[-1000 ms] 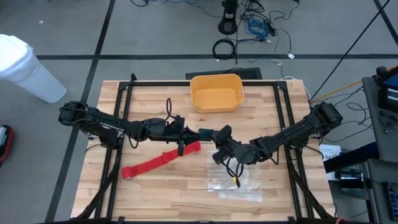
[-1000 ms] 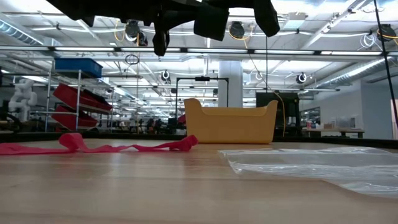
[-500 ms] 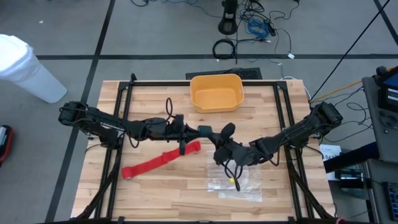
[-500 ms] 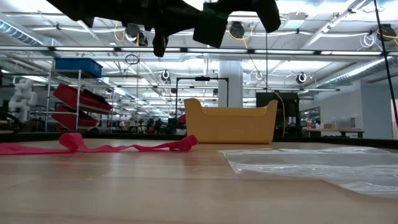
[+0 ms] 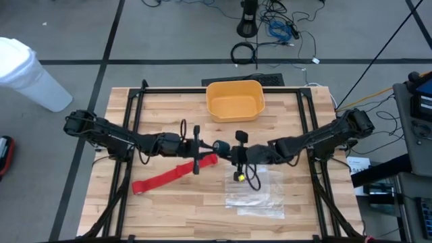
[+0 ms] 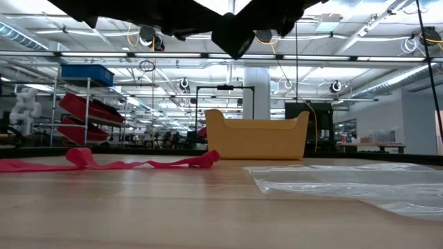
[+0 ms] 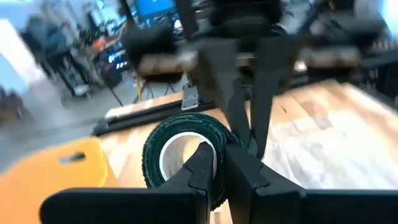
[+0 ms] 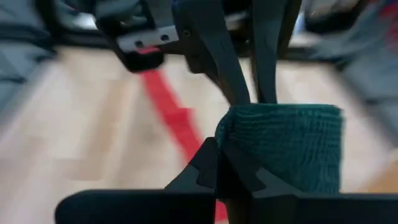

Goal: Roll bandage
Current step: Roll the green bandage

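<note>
Since the earlier frame my right gripper (image 5: 231, 155) has turned and lowered beside my left gripper (image 5: 202, 150); both pinch a green roll (image 7: 181, 153) mid-table. Red bandage (image 5: 173, 175) lies flat below them.

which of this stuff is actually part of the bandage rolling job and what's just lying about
In the job: red bandage, flat on the table; green roll, gripped by the left gripper and right gripper.
Lying about: yellow bin; clear plastic bag.
</note>
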Tool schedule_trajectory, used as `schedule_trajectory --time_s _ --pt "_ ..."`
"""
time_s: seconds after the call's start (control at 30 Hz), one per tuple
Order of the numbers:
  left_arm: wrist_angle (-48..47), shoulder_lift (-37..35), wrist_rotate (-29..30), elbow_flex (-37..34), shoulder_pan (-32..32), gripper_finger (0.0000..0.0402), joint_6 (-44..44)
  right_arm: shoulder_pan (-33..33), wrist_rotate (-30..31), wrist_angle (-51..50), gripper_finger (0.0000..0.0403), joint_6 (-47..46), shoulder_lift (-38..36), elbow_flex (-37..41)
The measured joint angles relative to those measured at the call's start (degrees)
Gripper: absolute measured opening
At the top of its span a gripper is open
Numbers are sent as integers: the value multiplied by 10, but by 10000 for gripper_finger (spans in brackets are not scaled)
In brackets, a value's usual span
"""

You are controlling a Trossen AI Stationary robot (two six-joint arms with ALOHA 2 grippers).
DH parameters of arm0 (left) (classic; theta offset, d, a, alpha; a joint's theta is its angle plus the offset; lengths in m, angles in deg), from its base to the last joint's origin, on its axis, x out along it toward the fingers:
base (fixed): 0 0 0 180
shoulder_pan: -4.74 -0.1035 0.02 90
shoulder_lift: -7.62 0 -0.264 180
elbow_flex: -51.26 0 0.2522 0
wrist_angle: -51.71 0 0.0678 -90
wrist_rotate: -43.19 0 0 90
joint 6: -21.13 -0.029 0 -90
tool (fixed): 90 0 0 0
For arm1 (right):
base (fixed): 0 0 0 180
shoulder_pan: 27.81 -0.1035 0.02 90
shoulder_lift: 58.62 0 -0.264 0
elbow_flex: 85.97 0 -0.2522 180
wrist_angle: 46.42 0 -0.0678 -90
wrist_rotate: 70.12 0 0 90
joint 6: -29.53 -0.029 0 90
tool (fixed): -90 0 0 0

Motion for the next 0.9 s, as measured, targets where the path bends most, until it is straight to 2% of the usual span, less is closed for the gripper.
schedule_trajectory --time_s 0.1,0.2,0.27,0.53,0.67,0.77,0.9 --pt "6 0 3 0 13 31 -39 22 -92 -3 0 -59 1 0" --pt "38 -5 39 5 19 30 -52 35 -178 -23 0 -73 7 4" --pt "32 -4 65 5 20 30 -48 38 -199 -13 0 -72 5 4" --pt "-10 -2 66 3 21 30 -17 42 -144 -46 0 -51 2 2" --pt "-26 -2 65 3 21 30 -5 42 -69 -71 1 -33 19 14" --pt "-56 -2 64 3 20 30 15 43 -36 -39 19 -27 45 52" --pt "-95 -2 64 3 11 30 23 52 -15 -8 63 -42 53 78"
